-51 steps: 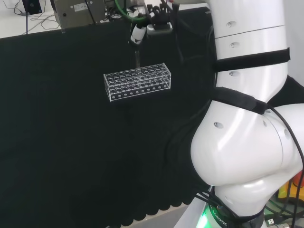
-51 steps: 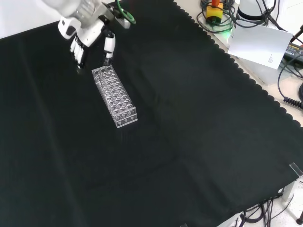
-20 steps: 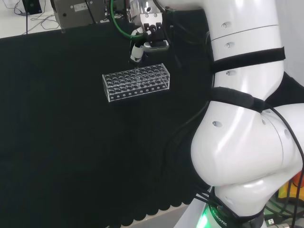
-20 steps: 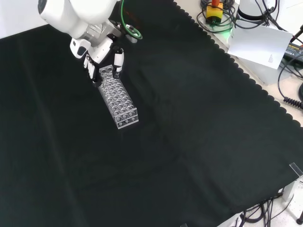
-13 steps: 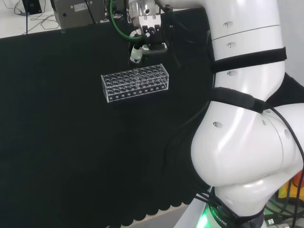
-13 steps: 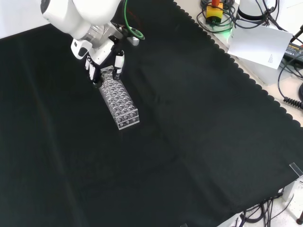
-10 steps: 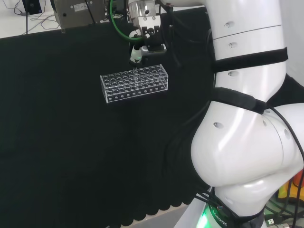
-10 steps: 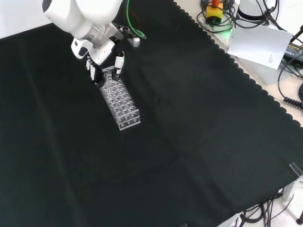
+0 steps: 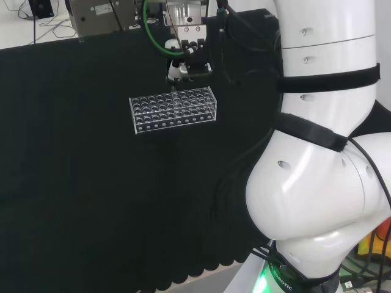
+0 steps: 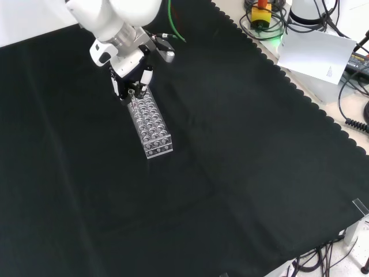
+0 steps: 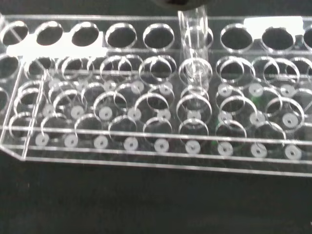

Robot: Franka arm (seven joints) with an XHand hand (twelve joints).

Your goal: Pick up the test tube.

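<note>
A clear plastic test tube rack (image 9: 174, 108) with many round holes lies on the black cloth; in the front view the rack (image 10: 151, 125) runs down from the hand. The black and white hand (image 9: 183, 58) hangs over the rack's far side, its fingers curled and pinching a clear test tube (image 11: 194, 43). In the front view the hand (image 10: 130, 72) stands over the rack's upper end. The tube stands upright, its rounded lower end at a hole in the rack (image 11: 146, 141). How deep it reaches I cannot tell.
The arm's big white links (image 9: 317, 159) stand at the right of the head view. A grey box (image 9: 101, 15) and cables lie beyond the cloth's far edge. In the front view, a sheet of paper (image 10: 314, 55) and cables lie past the cloth's scalloped right edge.
The hand has come down over the rack and closed on the tube, which stood in it before. The rack has slid a little to the left in the head view.
</note>
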